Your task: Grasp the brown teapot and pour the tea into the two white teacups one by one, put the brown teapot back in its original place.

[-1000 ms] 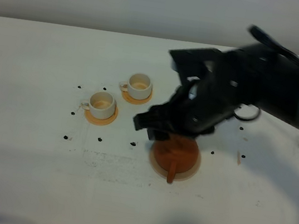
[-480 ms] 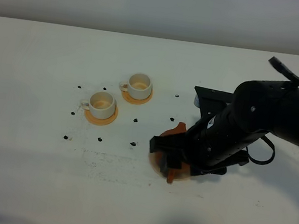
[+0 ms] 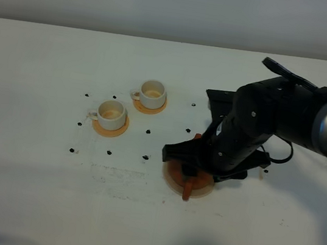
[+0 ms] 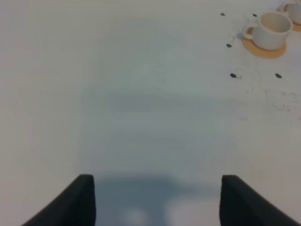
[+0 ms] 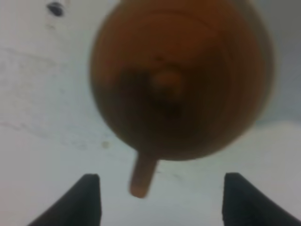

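The brown teapot [image 3: 188, 179] sits on its pale beige coaster [image 3: 204, 191], its stick handle [image 3: 187, 192] pointing toward the front edge. My right arm [image 3: 254, 130] hangs low over it and hides most of its body. The right wrist view looks straight down on the teapot [image 5: 181, 80]. There my right gripper [image 5: 162, 200] is open, and the handle [image 5: 142, 179] points into the gap without touching either finger. The two white teacups [image 3: 112, 114] [image 3: 153, 94] stand on orange coasters to the left. My left gripper [image 4: 155, 202] is open over bare table, with one teacup [image 4: 271, 29] far beyond it.
Small black marks [image 3: 145, 157] dot the white table [image 3: 30, 189] around the cups and teapot. An orange cup coaster [image 4: 263, 49] shows under the cup in the left wrist view. The table's back edge meets a grey wall [image 3: 168, 6].
My right arm swung right and then came down over the teapot, covering more of it. The teapot and both cups have stayed put.
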`<state>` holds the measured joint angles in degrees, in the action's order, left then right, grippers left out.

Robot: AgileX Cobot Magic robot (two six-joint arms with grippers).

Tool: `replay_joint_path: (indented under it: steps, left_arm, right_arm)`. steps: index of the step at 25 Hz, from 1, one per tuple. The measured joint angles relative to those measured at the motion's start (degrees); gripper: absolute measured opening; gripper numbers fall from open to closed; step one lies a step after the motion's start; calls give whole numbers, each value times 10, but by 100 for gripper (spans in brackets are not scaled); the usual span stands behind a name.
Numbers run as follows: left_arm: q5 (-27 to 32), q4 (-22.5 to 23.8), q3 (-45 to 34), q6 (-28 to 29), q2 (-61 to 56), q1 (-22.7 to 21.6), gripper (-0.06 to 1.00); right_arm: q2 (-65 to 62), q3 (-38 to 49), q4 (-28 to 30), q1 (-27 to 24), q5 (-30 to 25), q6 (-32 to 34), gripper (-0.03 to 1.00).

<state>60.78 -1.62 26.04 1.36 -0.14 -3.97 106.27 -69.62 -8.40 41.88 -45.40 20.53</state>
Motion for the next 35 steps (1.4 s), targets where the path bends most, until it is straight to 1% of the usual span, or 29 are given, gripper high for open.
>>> replay_joint_path:
  steps: [22,26,35]
  left_arm:
    - [0,0,0,-1,0,0,54]
    - [0,0,0,-1,0,0,54]
    - [0,0,0,-1,0,0,54]
  right_arm:
    - [52,-13,5,11,0,2,54]
    - [59,-25,-5,7,-14,2,54]
    - [68,-28,-20,5,-17,2,54]
